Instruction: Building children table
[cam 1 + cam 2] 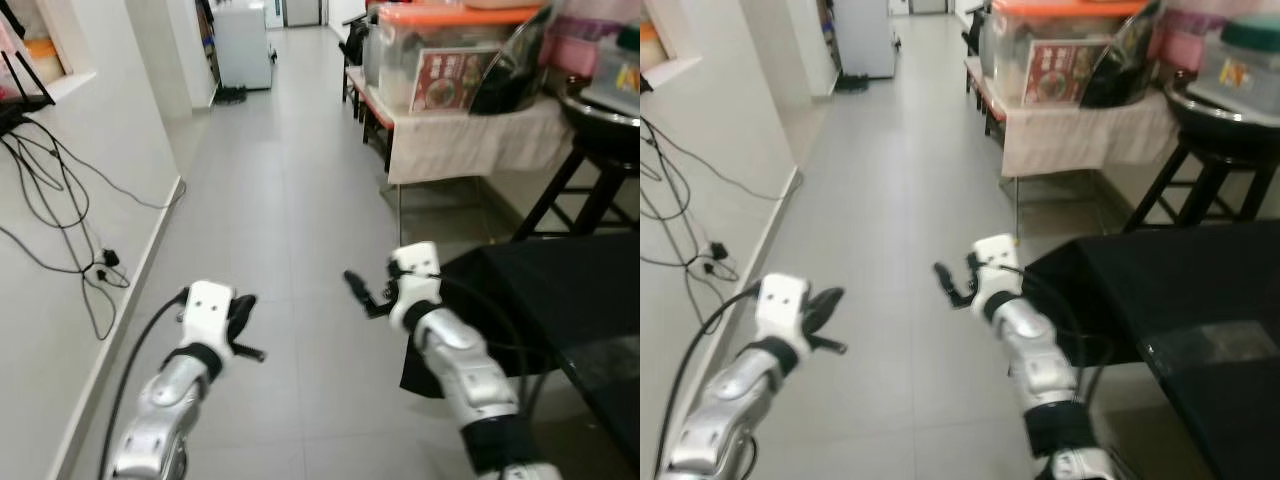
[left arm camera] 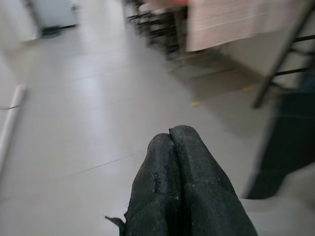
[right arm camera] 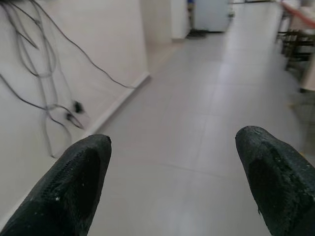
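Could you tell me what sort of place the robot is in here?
Probably a hallway in a lived-in home: a long tiled floor, a cloth-covered side table carrying plastic storage boxes, and loose cables hanging on the wall.

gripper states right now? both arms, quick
Left gripper: shut, holding nothing, raised over the floor.
Right gripper: open, holding nothing, also over the floor.

Pale grey tiled floor (image 1: 290,200), white wall (image 1: 90,150) with black cables (image 1: 50,200), orange-lidded clear bin (image 1: 450,50), black cloth (image 1: 560,290).
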Motion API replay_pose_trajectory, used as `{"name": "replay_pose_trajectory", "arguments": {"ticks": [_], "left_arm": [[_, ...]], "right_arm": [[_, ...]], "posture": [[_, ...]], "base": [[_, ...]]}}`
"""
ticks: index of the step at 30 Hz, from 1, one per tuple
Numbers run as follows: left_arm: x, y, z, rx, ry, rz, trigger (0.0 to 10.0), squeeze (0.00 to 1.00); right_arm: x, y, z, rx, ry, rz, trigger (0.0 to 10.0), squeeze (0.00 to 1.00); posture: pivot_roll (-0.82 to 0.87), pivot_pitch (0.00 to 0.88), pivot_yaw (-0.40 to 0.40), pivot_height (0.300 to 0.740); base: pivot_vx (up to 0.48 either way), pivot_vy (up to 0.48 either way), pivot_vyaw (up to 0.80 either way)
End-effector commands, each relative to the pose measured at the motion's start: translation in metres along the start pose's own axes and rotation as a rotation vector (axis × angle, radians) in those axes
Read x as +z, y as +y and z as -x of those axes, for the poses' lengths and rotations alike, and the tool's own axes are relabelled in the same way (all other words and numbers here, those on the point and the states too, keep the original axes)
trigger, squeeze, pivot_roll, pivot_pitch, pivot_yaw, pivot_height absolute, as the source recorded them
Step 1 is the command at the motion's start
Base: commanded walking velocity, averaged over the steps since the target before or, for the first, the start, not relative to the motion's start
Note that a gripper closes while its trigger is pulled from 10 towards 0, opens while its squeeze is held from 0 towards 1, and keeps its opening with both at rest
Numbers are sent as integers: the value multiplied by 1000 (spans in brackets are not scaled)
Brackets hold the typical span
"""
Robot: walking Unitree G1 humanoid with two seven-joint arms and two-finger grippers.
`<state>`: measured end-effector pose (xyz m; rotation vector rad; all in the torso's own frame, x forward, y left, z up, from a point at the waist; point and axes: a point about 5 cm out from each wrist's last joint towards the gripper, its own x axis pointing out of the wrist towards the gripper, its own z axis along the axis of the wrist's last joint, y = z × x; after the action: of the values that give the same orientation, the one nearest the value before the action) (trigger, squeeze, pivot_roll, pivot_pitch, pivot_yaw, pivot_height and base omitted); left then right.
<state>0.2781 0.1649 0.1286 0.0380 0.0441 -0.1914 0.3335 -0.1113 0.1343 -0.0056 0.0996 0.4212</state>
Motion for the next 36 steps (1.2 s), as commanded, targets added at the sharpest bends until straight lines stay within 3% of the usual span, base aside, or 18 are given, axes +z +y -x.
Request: {"name": "replay_pose_trajectory", "arguments": {"ticks": [1,6,36], "left_arm": [[-1,-3,-1,-16,6,-3,10000,0],[-1,-3,-1,-16,2,6,10000,0],[3,-7,-4,-54,-23,-3,10000,0]], "right_arm": [[1,-10,3,-27,-9,-2,10000,0],[1,-8,3,-9,-5,9,10000,0],[1,-13,2,-18,-2,7,10000,0]], "posture": [[-34,26,6,740],[-35,29,3,740],[-60,37,0,740]], "base": [[319,0,0],[302,0,-800],[0,0,-800]]}}
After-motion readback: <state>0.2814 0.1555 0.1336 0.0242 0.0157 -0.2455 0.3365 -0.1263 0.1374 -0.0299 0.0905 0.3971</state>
